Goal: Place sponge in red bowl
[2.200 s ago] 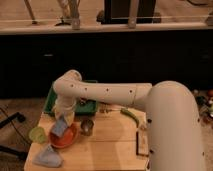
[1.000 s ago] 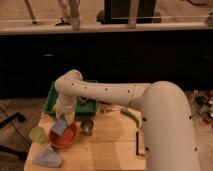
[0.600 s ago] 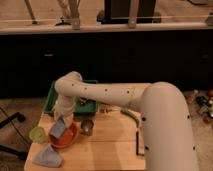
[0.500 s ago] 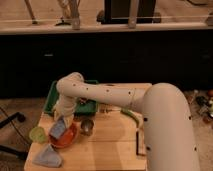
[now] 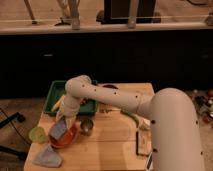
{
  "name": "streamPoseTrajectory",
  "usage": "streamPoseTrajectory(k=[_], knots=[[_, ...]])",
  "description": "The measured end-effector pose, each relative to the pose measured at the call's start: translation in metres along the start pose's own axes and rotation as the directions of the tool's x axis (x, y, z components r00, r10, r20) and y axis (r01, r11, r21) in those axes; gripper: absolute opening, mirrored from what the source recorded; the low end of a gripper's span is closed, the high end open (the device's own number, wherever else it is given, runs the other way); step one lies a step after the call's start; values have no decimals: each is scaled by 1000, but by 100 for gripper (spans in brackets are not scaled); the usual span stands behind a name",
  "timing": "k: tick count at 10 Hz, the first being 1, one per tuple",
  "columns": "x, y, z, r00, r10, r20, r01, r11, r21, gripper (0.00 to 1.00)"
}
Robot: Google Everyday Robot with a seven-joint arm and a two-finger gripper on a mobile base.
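The red bowl (image 5: 64, 137) sits on the left part of the wooden table (image 5: 112, 145). A grey-blue sponge (image 5: 59, 130) lies tilted in or just over the bowl. My gripper (image 5: 63, 121) hangs at the end of the white arm (image 5: 115, 100), right above the bowl's far side and against the sponge's top. The arm's wrist hides the spot where gripper and sponge meet.
A green tray (image 5: 56, 92) stands behind the bowl. A small metal cup (image 5: 86, 126) is right of the bowl, a light-green cup (image 5: 36, 134) to its left, a blue cloth (image 5: 47, 158) in front. A green vegetable (image 5: 131, 119) and a brush (image 5: 143, 143) lie at the right.
The arm has lowered slightly, bringing the sponge further down into the red bowl. Everything else has stayed in place.
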Motion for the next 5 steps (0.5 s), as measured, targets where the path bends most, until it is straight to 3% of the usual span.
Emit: streamPoseTrajectory(k=[5], knots=[[2,-2,11,998,11,67,-12,1000,9,0]])
